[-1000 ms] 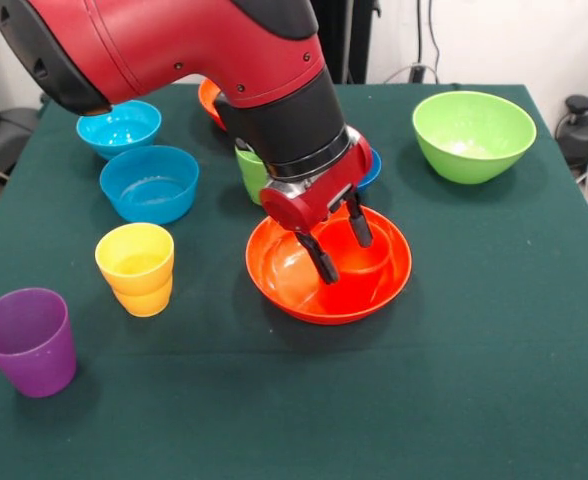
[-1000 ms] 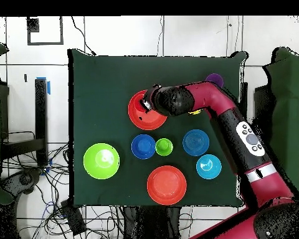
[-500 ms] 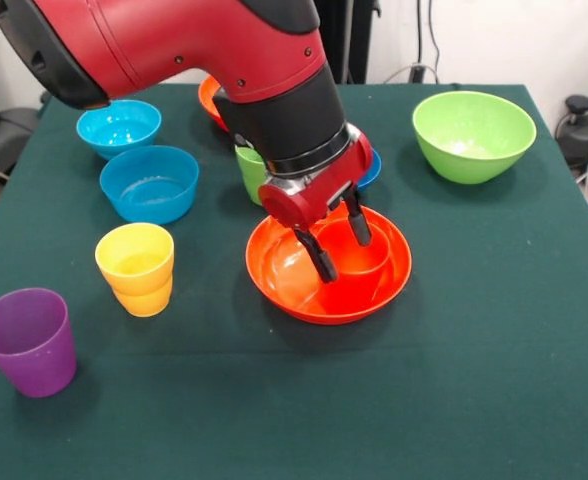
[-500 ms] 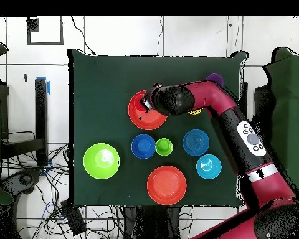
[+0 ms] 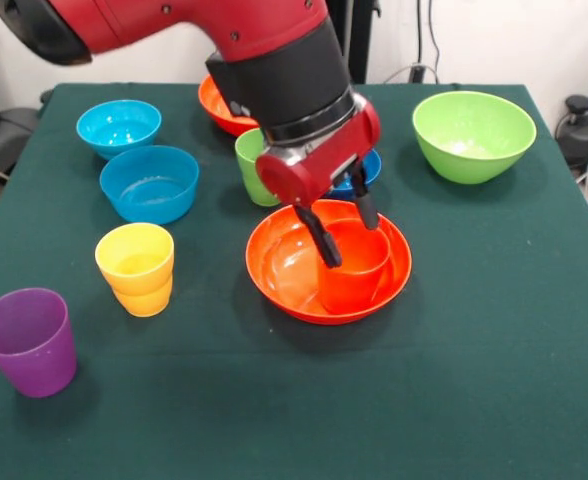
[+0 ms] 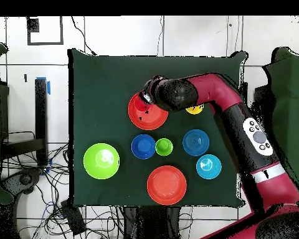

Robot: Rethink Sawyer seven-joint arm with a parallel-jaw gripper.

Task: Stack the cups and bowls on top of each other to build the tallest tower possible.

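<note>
One orange cup (image 5: 354, 275) is sitting upright inside the near orange bowl (image 5: 284, 270), and the gripper (image 5: 340, 228) is hanging right over it, fingers spread across the rim, not pinching.

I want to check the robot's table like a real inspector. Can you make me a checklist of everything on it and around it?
Surface: dark green tablecloth, flat.
Cups: orange cup upright inside the near orange bowl; yellow cup, purple cup and green cup on the cloth.
Bowls: lime green bowl, two light blue bowls, dark blue bowl partly hidden, far orange bowl behind the arm.
Clutter: nothing seen.
Hand: robot hand open, fingers either side of the orange cup's rim.
Cables: tangled cables on the floor beside the table.
Surroundings: tiled floor, black equipment at the table's edge.
</note>
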